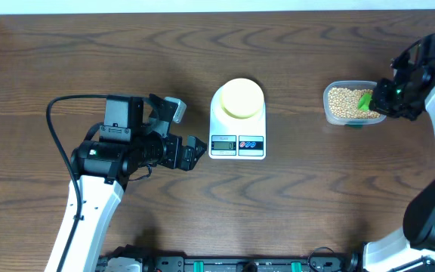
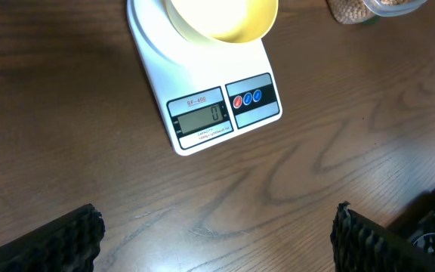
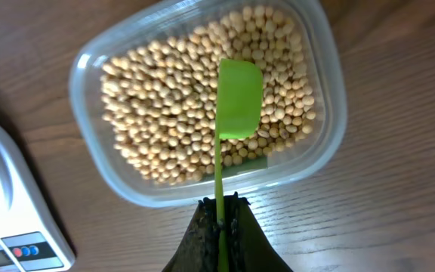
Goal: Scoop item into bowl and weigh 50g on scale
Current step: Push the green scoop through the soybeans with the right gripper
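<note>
The tan beans [image 3: 180, 106] fill a clear plastic tub [image 3: 97, 60] at the right of the table [image 1: 351, 101]. My right gripper [image 3: 220, 208] is shut on the thin handle of a green scoop [image 3: 239, 98], whose head hangs over the beans. The pale yellow bowl [image 1: 240, 98] sits on the white scale [image 1: 237, 143], and it looks empty [image 2: 225, 19]. The scale's display [image 2: 198, 117] reads 0. My left gripper [image 2: 216, 230] stands wide open over bare wood, just left of the scale [image 1: 191, 151].
A black cable [image 1: 55, 128] loops out from the left arm. The table's front edge carries a rail of fittings [image 1: 225, 264].
</note>
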### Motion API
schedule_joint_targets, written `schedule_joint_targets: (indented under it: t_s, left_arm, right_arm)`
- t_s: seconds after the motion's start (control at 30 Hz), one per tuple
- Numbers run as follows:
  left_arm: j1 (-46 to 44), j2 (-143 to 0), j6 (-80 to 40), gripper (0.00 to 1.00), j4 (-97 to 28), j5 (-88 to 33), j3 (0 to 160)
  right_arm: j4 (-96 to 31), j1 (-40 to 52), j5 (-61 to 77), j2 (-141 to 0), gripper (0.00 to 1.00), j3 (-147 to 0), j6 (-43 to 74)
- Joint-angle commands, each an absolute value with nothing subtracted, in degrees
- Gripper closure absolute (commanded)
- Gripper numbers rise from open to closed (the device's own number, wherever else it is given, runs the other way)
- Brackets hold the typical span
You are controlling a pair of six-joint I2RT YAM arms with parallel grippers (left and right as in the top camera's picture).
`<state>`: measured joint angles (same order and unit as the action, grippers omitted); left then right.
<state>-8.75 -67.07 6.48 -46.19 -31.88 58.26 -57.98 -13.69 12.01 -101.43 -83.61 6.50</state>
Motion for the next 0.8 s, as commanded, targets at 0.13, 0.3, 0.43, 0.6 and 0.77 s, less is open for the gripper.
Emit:
schedule_joint_targets:
  t_s: [0.13,0.3,0.43,0.6,0.77]
  left_arm:
    - [-8.9,-67.1,7.5,0.02,-46.2,-32.8,58.4]
    - [-8.9,-67.1,7.5,0.02,-46.2,-32.8,58.4]
    - [-8.9,-67.1,7.5,0.02,-46.2,-32.8,58.4]
    - [-8.9,-67.1,7.5,0.02,-46.2,-32.8,58.4]
    - [-8.9,-67.1,7.5,0.02,-46.2,-32.8,58.4]
  right_arm:
    - [-57.6,-13.3,13.3,-103.3,0.99,-83.5,6.1]
    - [-57.5,-13.1,16.6,-104.7,0.99,-83.5,3.9]
    - [-57.5,-12.6,20.0,-105.0,0.99,-83.5,3.0]
    - [-57.5,-12.8,21.4,-105.0,0.99,-83.5,2.9]
    - [-57.4,-12.8,23.4,-105.0,0.99,-83.5,1.1]
